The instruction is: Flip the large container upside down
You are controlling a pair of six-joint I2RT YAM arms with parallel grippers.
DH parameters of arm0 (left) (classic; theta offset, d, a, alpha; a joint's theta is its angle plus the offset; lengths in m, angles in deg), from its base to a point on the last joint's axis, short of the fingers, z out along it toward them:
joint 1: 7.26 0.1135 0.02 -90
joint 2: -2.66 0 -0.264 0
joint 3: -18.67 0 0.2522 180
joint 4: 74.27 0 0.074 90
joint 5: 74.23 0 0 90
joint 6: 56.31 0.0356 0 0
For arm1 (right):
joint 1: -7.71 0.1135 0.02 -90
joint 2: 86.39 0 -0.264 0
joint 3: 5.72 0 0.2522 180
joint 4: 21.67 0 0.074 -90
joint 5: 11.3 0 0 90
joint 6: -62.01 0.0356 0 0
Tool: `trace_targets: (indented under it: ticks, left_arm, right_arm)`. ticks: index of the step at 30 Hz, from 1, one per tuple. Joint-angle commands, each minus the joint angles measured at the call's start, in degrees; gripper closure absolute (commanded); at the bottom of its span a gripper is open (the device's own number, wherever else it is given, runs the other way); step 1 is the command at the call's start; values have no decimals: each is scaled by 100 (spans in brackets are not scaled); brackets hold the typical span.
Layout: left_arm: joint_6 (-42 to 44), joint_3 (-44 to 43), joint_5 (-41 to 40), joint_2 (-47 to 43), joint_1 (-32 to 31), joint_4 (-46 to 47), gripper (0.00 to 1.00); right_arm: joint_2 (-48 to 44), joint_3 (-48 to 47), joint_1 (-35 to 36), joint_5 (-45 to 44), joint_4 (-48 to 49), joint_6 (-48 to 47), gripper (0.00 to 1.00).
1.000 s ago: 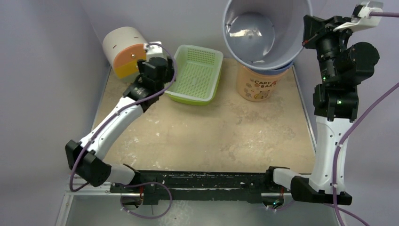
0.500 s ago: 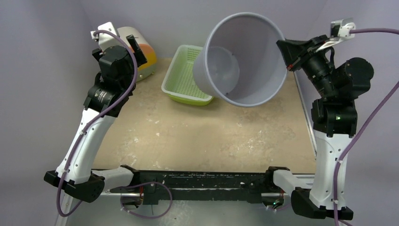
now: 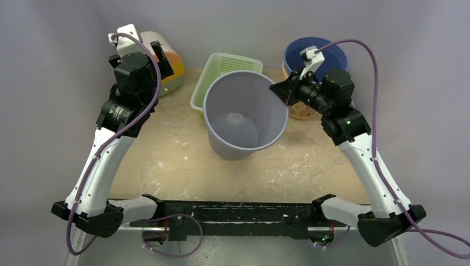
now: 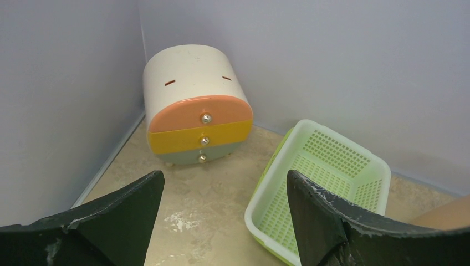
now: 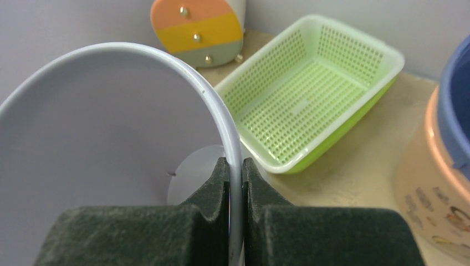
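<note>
The large container (image 3: 239, 102) is a grey-lavender bucket in the middle of the table, its mouth facing up and slightly tilted. Its base is low by the table, but contact does not show. My right gripper (image 3: 282, 92) is shut on its right rim. In the right wrist view the thin rim (image 5: 221, 116) runs between the closed fingers of that gripper (image 5: 235, 166). My left gripper (image 3: 162, 60) is raised at the back left, away from the bucket. The left wrist view shows this gripper (image 4: 224, 191) open, nothing between its fingers (image 4: 127, 213).
A green perforated basket (image 3: 233, 64) (image 4: 324, 177) (image 5: 310, 88) lies just behind the bucket. A cream drawer unit with orange, yellow and grey fronts (image 4: 197, 105) (image 3: 175, 67) stands in the back left corner. A peach cup under a blue bowl (image 3: 320, 51) (image 5: 438, 166) stands back right.
The right arm swung the bucket down from high at the back right to the table's middle, its mouth turning upward. The left arm rose to the back left, then held still.
</note>
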Motion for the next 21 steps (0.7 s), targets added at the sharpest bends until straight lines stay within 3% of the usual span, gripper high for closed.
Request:
trace_targets:
  ticks: [1,14,21]
  left_arm:
    - [182,-71,181,-148,2,22,22]
    - [369,395,1126,-207,1,42,24]
    - [459,613,1249,-213,0,76,26]
  right_arm:
    - [-128,3,177,-402,537,29,100]
    - [282,858,394,-583,850,173,100]
    - [298,1031,539,-438,810,224,100]
